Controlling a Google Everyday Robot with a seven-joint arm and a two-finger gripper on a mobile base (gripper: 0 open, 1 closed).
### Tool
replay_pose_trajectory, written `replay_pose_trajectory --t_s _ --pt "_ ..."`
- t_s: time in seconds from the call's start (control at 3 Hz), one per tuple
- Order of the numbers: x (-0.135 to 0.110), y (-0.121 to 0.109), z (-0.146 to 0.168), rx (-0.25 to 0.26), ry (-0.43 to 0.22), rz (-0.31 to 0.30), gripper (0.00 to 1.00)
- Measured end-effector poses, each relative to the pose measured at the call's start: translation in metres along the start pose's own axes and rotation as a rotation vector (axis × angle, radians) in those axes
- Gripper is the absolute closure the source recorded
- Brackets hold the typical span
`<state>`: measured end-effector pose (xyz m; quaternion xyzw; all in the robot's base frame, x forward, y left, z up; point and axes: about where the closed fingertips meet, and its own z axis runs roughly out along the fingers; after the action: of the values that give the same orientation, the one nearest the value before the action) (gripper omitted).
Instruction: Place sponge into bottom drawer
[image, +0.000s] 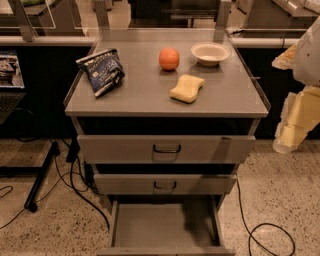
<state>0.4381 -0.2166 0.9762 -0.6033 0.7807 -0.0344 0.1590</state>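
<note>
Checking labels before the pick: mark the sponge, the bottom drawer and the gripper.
sponge (187, 88), camera view: centre of its top face.
bottom drawer (150, 225), camera view: bare floor of the open tray.
gripper (287, 139), camera view: its lower end, at the right edge beside the cabinet (145, 92).

The arm (306, 55) is made of bulky, smooth shells with blocky, stepped edges. The upper segment is white and the lower ones are pale cream-yellow, with a tan patch at the upper joint. The hand (284, 142), cream-coloured with a rounded tip, sits outside the worktop's (145, 95) right edge, above its height.
</note>
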Motion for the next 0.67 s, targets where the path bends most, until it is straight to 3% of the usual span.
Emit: replay_pose_trajectory --t_s 0.67 --pt "-0.0058 0.0012 0.0025 0.003 -0.011 -0.014 0.0"
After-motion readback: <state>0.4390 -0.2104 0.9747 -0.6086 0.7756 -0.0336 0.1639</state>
